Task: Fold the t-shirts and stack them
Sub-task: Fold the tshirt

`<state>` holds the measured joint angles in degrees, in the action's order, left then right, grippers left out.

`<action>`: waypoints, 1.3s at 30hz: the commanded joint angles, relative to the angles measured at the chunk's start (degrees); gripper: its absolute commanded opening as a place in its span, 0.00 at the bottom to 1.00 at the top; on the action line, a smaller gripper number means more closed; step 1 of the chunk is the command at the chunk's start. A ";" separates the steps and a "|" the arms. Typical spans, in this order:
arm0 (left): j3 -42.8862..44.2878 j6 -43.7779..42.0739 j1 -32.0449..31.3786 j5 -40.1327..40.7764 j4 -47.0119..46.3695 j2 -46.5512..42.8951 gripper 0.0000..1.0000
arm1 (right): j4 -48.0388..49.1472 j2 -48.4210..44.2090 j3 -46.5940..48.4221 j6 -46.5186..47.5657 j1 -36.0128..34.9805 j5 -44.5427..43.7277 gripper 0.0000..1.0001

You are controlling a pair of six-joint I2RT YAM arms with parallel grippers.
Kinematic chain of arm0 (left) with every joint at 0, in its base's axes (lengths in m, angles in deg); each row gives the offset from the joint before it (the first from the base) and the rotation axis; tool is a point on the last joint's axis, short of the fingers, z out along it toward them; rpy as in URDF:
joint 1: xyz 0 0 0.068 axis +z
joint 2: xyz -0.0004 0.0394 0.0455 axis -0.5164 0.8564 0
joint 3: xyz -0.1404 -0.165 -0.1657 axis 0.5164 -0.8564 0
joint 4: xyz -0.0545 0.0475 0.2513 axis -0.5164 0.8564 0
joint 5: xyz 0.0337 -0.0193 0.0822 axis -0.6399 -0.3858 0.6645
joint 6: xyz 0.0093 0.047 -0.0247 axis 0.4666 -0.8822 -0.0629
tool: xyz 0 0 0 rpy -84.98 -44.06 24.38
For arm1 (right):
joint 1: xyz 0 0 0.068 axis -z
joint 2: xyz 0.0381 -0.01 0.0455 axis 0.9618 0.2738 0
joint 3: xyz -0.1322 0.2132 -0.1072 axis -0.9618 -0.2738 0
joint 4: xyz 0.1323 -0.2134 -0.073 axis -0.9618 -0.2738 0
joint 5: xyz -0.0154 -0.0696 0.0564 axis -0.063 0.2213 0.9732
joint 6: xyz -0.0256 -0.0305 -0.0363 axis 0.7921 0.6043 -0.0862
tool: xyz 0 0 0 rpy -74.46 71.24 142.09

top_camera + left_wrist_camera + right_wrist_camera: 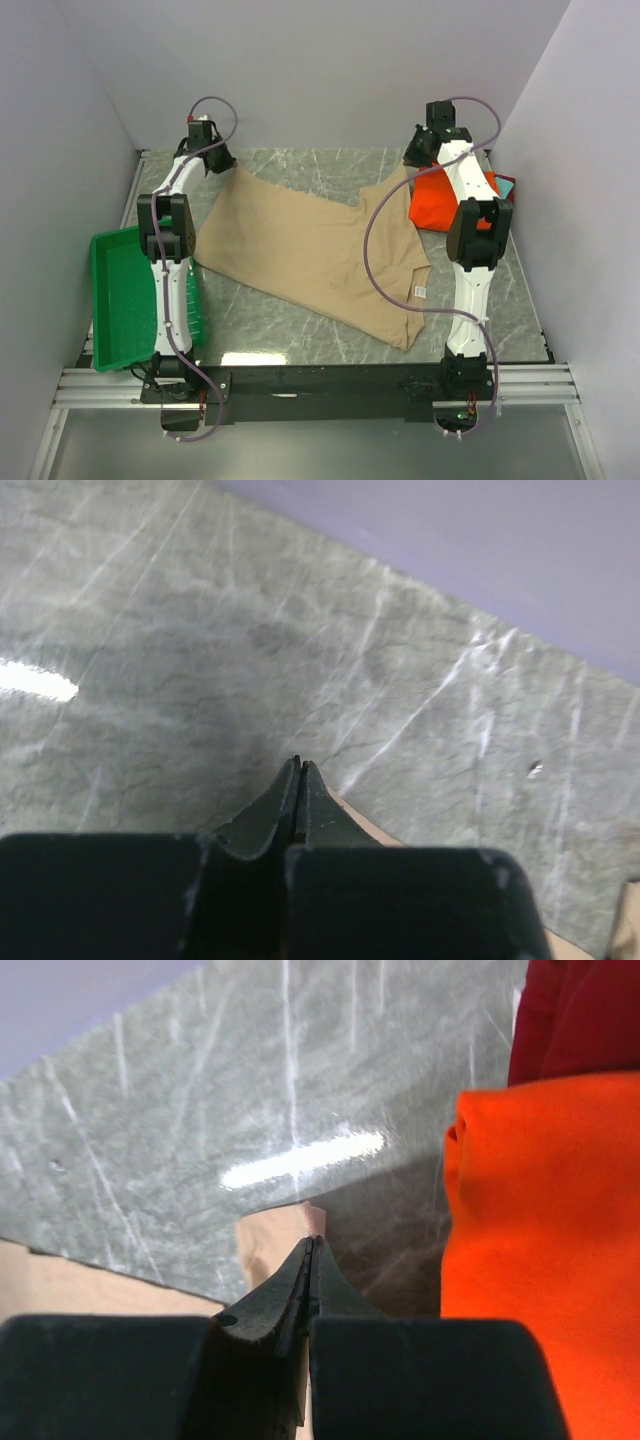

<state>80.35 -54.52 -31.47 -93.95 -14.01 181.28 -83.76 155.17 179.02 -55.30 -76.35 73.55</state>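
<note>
The large plain tan cloth t-shirt [310, 250] lies spread on the marble tabletop [280, 335], left of the folded bright orange t-shirt [435, 205]. Its long axis runs diagonally from far-left to near-right. The left hand [299, 772] is pinched closed on its far corner, well away from the orange shirt. The right hand [313, 1250] is pinched closed on a flap just beside the orange shirt.

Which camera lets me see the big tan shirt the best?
The top external view: nearly the whole tan shirt lies spread across the table there. The left wrist view shows only a tan sliver beside the left claw; the right wrist view, a small corner at the right claw.
</note>
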 commanded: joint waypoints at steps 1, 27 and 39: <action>2.42 2.79 0.21 -3.52 -4.94 -1.76 0.00 | 0.24 -5.36 4.18 -0.41 0.48 0.87 0.00; -0.73 10.27 7.41 -18.73 -17.43 -1.32 0.01 | -0.82 -17.39 1.74 1.44 1.19 3.59 0.00; -7.95 -0.90 8.56 -16.20 -7.06 -7.55 0.01 | 0.76 -34.88 -27.70 1.18 -0.48 4.48 0.00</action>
<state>74.01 -50.98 -22.79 -111.87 -23.62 180.49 -84.90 124.87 155.24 -54.58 -75.98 77.40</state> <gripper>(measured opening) 0.013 0.005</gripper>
